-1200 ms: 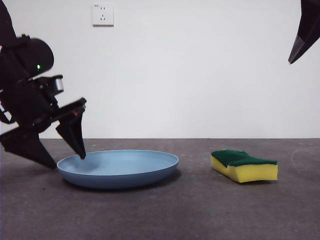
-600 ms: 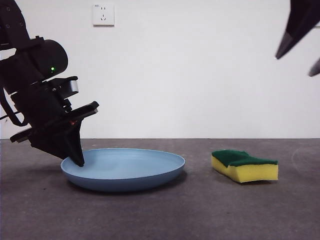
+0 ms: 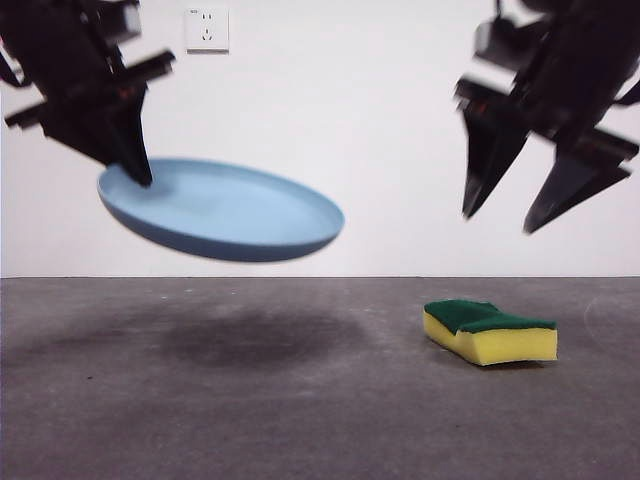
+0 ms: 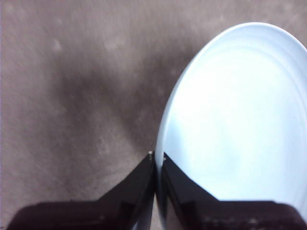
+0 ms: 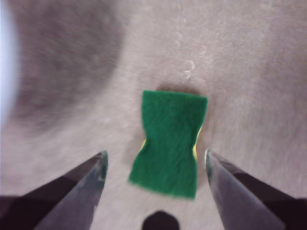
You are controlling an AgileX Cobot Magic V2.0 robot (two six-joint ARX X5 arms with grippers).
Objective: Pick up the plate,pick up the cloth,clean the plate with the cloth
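Light-blue plate: held in the air well above the grey table, tilted, its gripped edge higher than its far edge; its blurred shadow lies on the table below it. In the left wrist view the plate looks pale and washed out.
Left gripper: at the upper left of the front view, jaws closed tight on the plate's rim, one jaw inside the dish and one outside. In its own wrist view the left gripper shows the two jaws nearly meeting, with only the thin rim between them.
Cloth: a yellow sponge block with a dark green top layer and wavy sides, lying flat on the table at the right, well apart from the plate.
Right gripper: in the air above the cloth, not touching it, jaws spread wide and holding nothing. In the right wrist view the green face of the cloth sits between the jaws of the right gripper.
Wall: white, with a socket plate near the top.
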